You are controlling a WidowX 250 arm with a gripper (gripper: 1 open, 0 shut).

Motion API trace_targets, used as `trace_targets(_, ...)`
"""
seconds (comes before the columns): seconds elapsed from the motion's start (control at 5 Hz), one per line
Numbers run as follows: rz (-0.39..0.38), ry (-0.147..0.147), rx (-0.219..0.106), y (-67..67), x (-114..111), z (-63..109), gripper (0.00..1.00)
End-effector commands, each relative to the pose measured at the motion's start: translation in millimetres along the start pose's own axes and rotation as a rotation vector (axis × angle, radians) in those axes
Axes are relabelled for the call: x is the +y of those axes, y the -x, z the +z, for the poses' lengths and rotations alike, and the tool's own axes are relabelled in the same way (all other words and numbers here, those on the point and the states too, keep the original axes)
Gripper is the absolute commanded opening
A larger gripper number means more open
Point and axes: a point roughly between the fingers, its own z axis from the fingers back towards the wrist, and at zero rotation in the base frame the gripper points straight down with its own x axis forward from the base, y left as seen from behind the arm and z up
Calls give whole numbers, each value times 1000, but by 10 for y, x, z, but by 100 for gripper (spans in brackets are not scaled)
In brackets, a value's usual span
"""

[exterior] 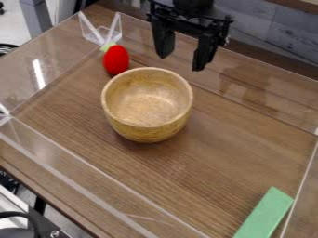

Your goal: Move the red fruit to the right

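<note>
The gripper [184, 54] hangs at the back of the table, pointing down, with its two black fingers spread wide and nothing between them. The red fruit [114, 59] sits to the left of it in the picture, near the clear wall [56, 42] and just behind the wooden bowl [148, 104]. The fruit looks small, light and probably hard, with a smooth, rounded skin that may slip. The best place to grab is likely around its fat red middle, not the thin green top. A green block [263, 217] lies far off in the front corner.
</note>
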Motion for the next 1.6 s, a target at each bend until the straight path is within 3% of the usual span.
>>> trace_targets(0.0, 7, -1, 17, 2, 51, -55, 100)
trace_targets(0.2, 31, 0, 10, -15, 210, -47, 100)
trace_targets(0.8, 74, -16, -67, -111, 1138, -32, 100)
trace_targets(1.2, 89, -27, -79, -228, 1279, -199, 100)
trace_targets(1.4, 93, -35, -101, -296, 1339, -258, 100)
